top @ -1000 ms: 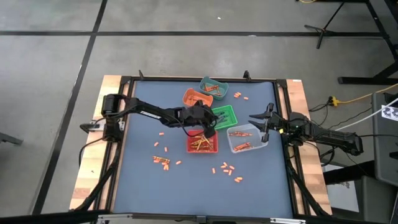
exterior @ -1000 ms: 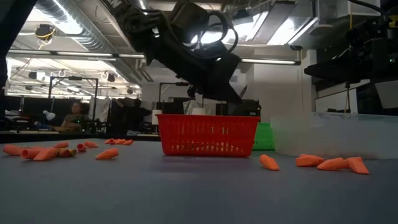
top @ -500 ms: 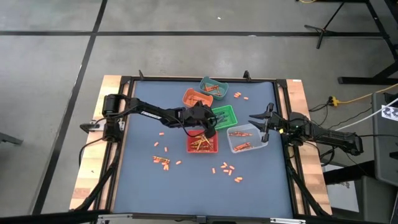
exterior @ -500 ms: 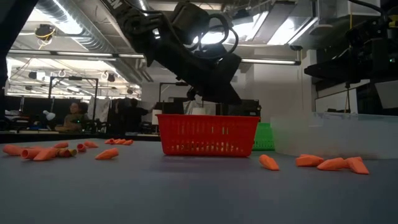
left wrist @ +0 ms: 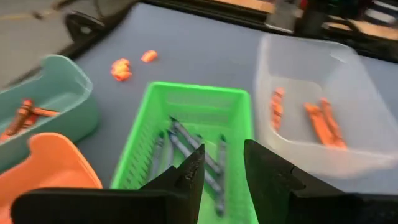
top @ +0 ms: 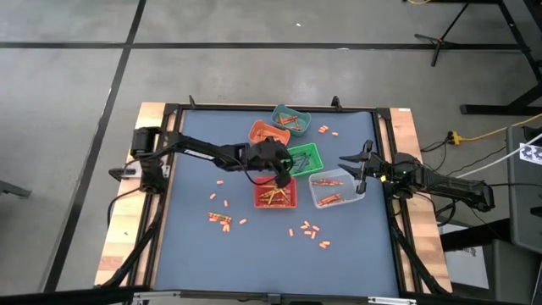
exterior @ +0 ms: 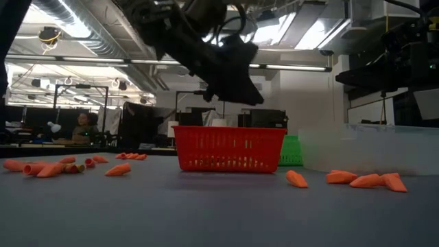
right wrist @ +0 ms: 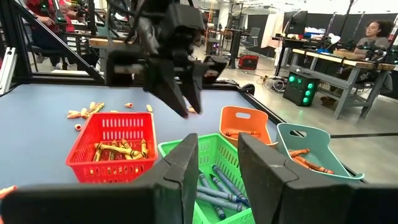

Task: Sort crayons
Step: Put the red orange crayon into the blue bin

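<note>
Since a second ago, my left gripper [top: 282,175] has risen off the green bin. From above, it hangs at that bin's left edge, nearer than the right gripper [top: 356,163] to the loose crayons [top: 220,219] lying left of it, toward the near edge. Seen from table height, it hovers empty. My left wrist view shows fingers [left wrist: 186,177] slightly parted over the green bin [left wrist: 186,140]. The right wrist camera shows the right fingers [right wrist: 186,162] parted too.

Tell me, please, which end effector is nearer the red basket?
Left. The left end effector hovers over the green basket; the right end effector waits by the clear bin.
</note>
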{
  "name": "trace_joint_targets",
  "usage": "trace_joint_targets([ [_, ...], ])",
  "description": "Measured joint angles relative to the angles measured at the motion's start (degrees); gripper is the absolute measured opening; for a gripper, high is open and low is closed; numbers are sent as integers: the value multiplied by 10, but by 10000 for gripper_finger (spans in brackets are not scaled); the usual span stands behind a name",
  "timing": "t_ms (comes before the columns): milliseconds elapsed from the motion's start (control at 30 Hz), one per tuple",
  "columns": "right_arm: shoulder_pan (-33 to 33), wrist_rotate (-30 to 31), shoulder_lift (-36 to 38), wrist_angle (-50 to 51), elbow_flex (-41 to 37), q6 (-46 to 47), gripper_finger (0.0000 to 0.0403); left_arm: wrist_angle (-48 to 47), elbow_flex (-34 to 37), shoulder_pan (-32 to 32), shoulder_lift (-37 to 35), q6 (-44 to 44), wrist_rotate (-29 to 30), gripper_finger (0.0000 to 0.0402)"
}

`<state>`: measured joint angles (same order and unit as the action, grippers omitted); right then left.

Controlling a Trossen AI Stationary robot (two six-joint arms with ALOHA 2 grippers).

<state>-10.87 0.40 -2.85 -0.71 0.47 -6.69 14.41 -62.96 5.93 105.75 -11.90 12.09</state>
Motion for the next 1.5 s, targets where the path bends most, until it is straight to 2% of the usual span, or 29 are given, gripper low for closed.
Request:
trace_joint_targets([
  [133,0,0,0,0,0,0,113,-89,0,-6,-47,-5,-60,96],
  [300,0,0,0,0,0,0,113,-228,0,-33,-97,-60,-115,95],
  [567,0,0,0,0,0,0,113,-445,0,-124,-109,-187,-173,95],
  [767,0,0,0,0,0,0,113,-529,0,-204,-109,-208,-172,95],
  [1000,0,0,0,0,0,0,113,-612,0,-271,-105,-206,-111,95],
  [1167,0,0,0,0,0,0,113,-650,0,-296,-105,-206,-69,95],
  [1333,0,0,0,0,0,0,113,-657,2,-314,-105,-206,-67,95],
  [1500,0,0,0,0,0,0,113,-651,37,-326,-105,-210,-67,95],
])
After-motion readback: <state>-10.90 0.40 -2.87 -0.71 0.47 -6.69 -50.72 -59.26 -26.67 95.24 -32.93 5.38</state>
